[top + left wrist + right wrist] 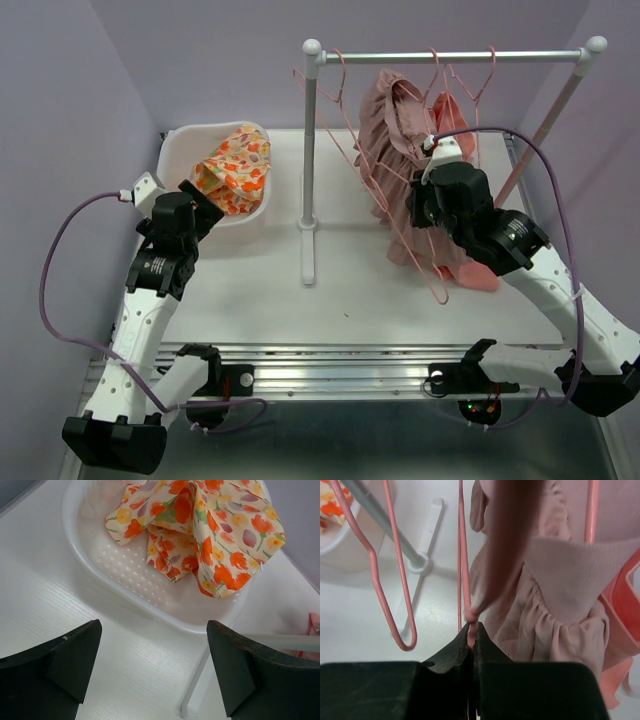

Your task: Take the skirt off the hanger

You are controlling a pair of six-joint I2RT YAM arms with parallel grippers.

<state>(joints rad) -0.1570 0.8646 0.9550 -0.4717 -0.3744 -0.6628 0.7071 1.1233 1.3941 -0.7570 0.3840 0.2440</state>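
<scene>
Right wrist: right fingers clenched on pink hanger beside skirt; left fingers spread above basket.

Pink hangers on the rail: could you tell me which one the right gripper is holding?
The hanger under the dusty-pink skirt, pinched by the right gripper; the empty hanger near the left post hangs free.
</scene>
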